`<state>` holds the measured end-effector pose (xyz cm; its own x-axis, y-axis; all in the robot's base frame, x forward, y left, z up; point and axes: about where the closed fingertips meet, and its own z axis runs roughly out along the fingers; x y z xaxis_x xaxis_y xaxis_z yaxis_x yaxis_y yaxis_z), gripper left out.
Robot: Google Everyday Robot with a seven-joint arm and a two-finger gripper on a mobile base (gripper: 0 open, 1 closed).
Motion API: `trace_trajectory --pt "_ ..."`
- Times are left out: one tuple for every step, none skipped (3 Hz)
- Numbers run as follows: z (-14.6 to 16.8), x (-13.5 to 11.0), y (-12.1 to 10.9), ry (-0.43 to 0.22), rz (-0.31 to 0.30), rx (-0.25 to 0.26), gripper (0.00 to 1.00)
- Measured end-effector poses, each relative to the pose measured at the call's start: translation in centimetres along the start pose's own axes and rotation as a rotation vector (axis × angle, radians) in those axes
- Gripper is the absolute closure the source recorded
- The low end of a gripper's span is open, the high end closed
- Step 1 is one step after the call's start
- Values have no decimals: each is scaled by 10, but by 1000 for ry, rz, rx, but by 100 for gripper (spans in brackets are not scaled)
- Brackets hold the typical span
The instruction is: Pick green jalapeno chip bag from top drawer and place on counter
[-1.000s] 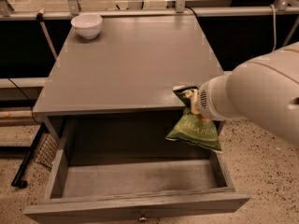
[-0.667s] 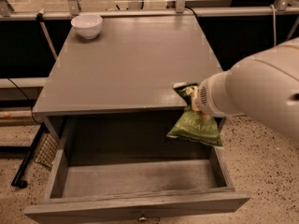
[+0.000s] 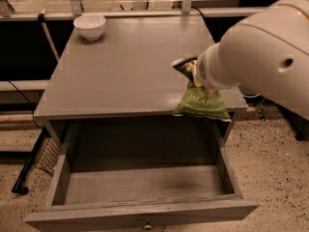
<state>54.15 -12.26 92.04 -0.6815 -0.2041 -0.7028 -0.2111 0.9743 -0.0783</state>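
Note:
The green jalapeno chip bag (image 3: 201, 102) hangs in the air at the counter's front right edge, its lower part over the drawer's back right corner. My gripper (image 3: 192, 72) is shut on the bag's top; the fingers are mostly hidden behind the big white arm (image 3: 260, 57) that reaches in from the right. The top drawer (image 3: 145, 212) is pulled wide open below the counter and its inside shows nothing in it. Its small knob (image 3: 147, 224) sits at the bottom edge. The grey counter (image 3: 125, 71) lies behind and to the left of the bag.
A white bowl (image 3: 90, 26) stands at the counter's back left corner. A metal rail and posts (image 3: 140, 1) run along the back. A black stand leg (image 3: 29, 166) and mesh piece lie on the speckled floor left of the cabinet.
The gripper has lifted the bag higher, from hanging in front of the counter's edge over the drawer up to counter level.

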Motion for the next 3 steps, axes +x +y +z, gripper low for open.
trace_trajectory --pt "9 -40 0 -47 -74 6 100" --pt "32 -80 8 -89 -121 -35 100" --pt "46 -100 11 -105 -131 -63 100"
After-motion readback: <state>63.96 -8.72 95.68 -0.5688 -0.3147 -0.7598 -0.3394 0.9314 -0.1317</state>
